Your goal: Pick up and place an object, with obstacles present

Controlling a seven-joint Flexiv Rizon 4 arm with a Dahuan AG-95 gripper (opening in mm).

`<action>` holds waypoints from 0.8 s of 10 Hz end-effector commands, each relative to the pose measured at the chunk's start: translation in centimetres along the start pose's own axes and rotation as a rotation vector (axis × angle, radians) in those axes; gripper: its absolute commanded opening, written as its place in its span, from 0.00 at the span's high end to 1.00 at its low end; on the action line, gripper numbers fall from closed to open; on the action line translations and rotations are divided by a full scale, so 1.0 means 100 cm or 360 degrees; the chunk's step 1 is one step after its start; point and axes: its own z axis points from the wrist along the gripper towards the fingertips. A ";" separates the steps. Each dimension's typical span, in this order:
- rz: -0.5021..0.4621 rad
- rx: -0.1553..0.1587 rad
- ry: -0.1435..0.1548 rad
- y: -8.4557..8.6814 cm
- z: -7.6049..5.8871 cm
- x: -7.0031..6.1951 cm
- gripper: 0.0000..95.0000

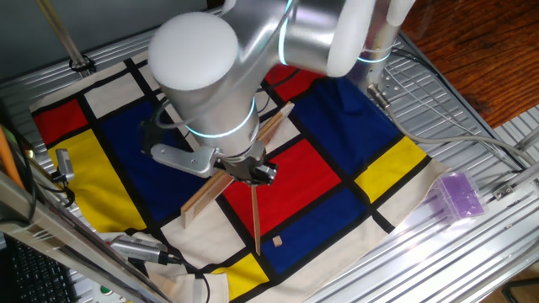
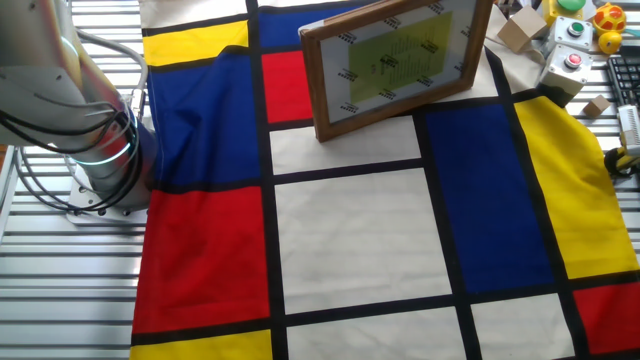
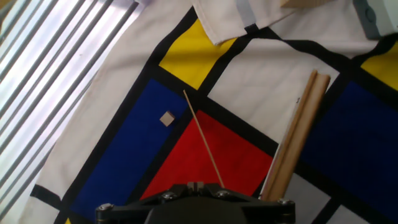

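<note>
The gripper is being held fairly high over the red field of the colour-block cloth, and only the dark rim of its body is being shown at the bottom edge of the hand view. Its fingers are being shown pressed together; nothing is being seen held by it.

Directly beneath and ahead of the gripper, the narrower strip is being seen edge-on as a thin tan line running away across the red field. Just to the right of the gripper in the hand view, the picture frame is being seen standing on edge, running diagonally away; in one fixed view it is being crossed by the arm, with its ends showing on either side.

Further ahead and to the left of the strip, the tiny wooden cube is being seen lying on a blue field, apart from both the frame and the strip and near the far tip of the strip. In one fixed view the cube is lying just beside the strip's lower end.

Well beyond, a purple translucent box is being seen resting on the metal table off the cloth. In the other fixed view, the same frame is being seen standing upright on the cloth.
</note>
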 end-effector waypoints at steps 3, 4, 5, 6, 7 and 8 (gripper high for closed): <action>0.0099 0.0081 0.0044 0.011 -0.003 -0.003 1.00; 0.0144 0.0113 0.0054 0.011 -0.003 -0.003 1.00; 0.0158 0.0134 0.0062 0.011 -0.003 -0.003 1.00; 0.0172 0.0143 0.0062 0.011 -0.003 -0.003 1.00; 0.0207 0.0174 0.0073 0.011 -0.003 -0.003 1.00; 0.0224 0.0193 0.0073 0.011 -0.003 -0.003 1.00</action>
